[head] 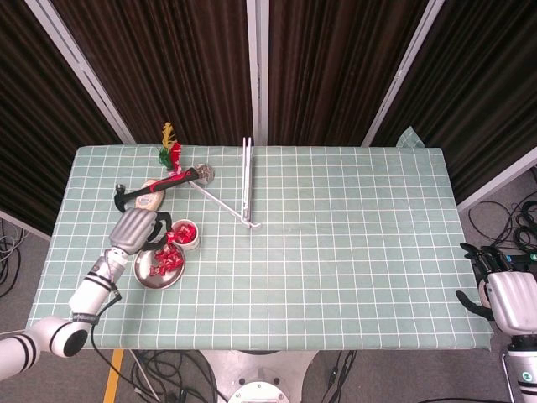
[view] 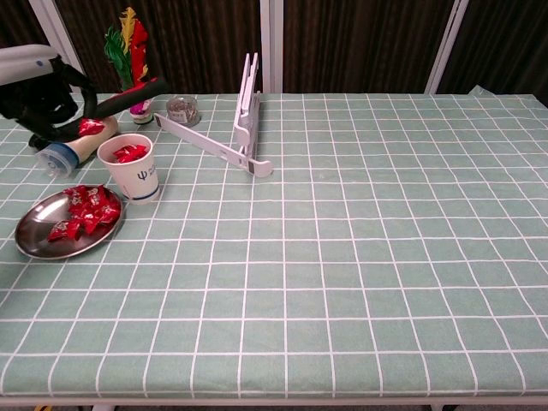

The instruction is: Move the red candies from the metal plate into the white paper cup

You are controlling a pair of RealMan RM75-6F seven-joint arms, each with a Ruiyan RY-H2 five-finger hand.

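The left hand [view: 38, 86] pinched a crinkly red candy [view: 90, 126] at ten o'clock of the white paper cup [view: 130, 168], beside the round metal plate [view: 34, 244] (right hand [head: 503, 294] idle, fingers indistinct).

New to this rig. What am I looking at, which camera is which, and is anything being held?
It is a two-armed robot with five-finger hands, working at a table. The head view looks down from above; the chest view looks across the table from lower down. The left hand is raised near the white paper cup and pinches a red candy. More red candies lie on the metal plate, and some are already in the cup. The right hand hangs off the table's edge, holding nothing that shows. Also on the table: a hammer, a bottle lying on its side and a white folding stand.
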